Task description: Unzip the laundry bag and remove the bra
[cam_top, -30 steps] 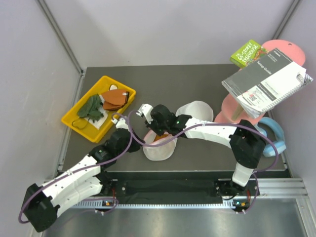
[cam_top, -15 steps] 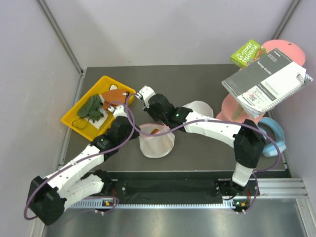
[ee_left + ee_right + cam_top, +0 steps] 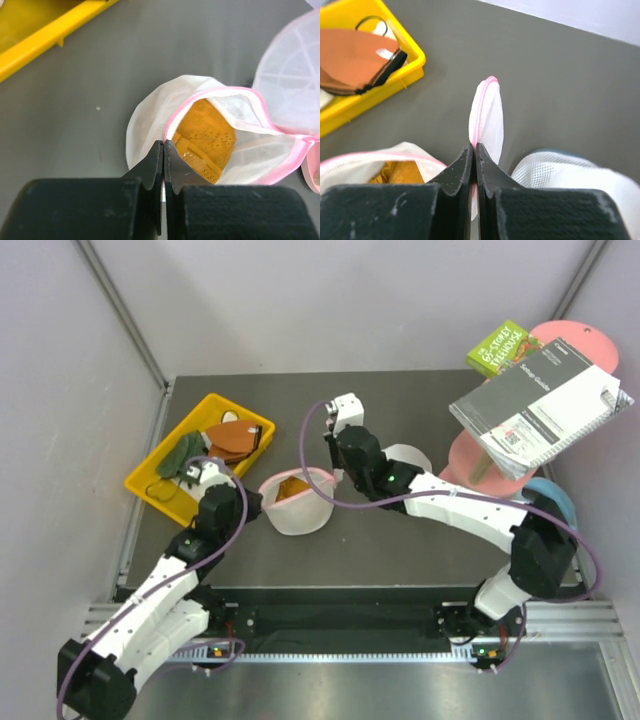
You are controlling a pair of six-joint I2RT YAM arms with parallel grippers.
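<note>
Clearly past the unzipping: shows the laundry bag (image 3: 297, 518) gaping on the table (image 3: 400, 550), near the yellow tray (image 3: 150, 485), with pink rim spread into an open mouth. Clamps the left edge with the left gripper (image 3: 163, 144), fingers pressed flat together on nothing thicker than mesh and pink binding. Clamps the lifted flap on the far right side with the right gripper (image 3: 474, 147), fingers likewise closed down on a thin fold of white mesh edged in pink. Leaves the bra (image 3: 205, 137) inside, a bright orange-yellow wad low in the pouch, in plain sight through the mouth and touched by neither gripper. Leaves the plain white dome (image 3: 408, 458) near on the right and the reddish-brown pieces (image 3: 355, 55) in the tray.

Reads as the spreading step, with removal not yet begun. Probably calls next for freeing one gripper while anchoring the bag with the other: opening those fingers, dipping into the mouth, nipping a fold of orange fabric rather than mesh. Seems to favour releasing the right, with the left, nearest the bra and looking straight into the mouth, holding the edge. Risks dragging the light pouch along, so asks for a slow, straight lift.
</note>
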